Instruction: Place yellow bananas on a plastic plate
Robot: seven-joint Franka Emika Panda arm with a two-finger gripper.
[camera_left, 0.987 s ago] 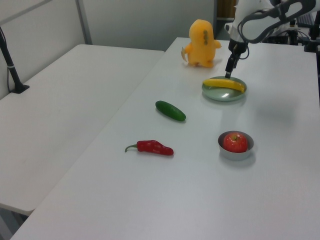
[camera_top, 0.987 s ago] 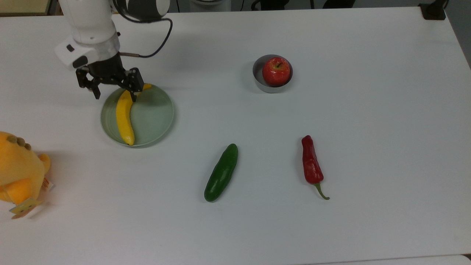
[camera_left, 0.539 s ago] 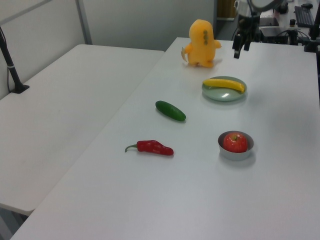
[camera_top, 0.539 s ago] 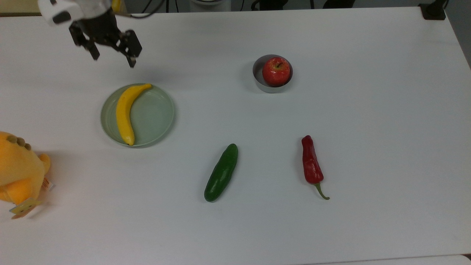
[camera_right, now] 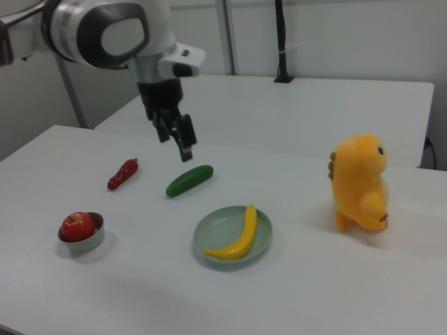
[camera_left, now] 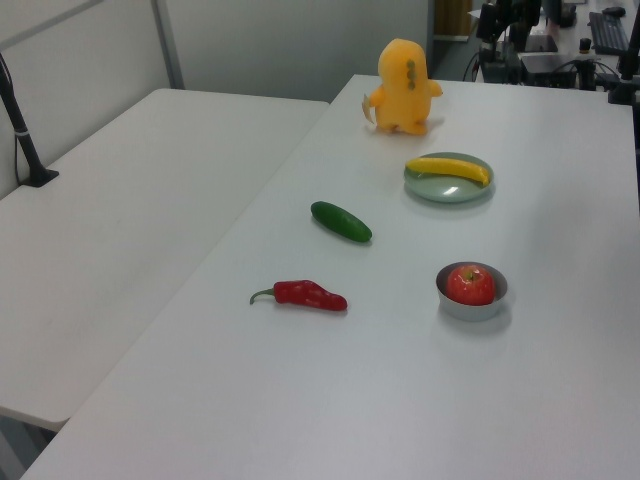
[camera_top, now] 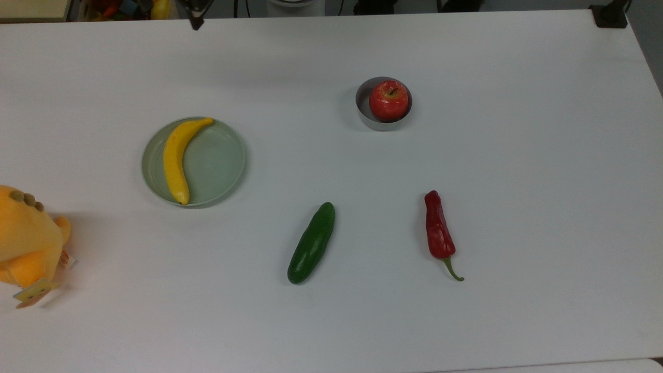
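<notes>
The gripper (camera_right: 176, 137), fingers spread and empty, has lifted clear of the banana (camera_top: 176, 158), which lies on the plate (camera_top: 220, 166), so the placing looks done

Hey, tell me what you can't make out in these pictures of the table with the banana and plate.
- Gripper: whether its jaws are open or shut, right view; they overlap in line.
- Arm: cut off by the top view's upper edge.
- Plush toy: partly cut off by the top view's left edge.
- Bowl's inside: mostly hidden by the apple.
</notes>
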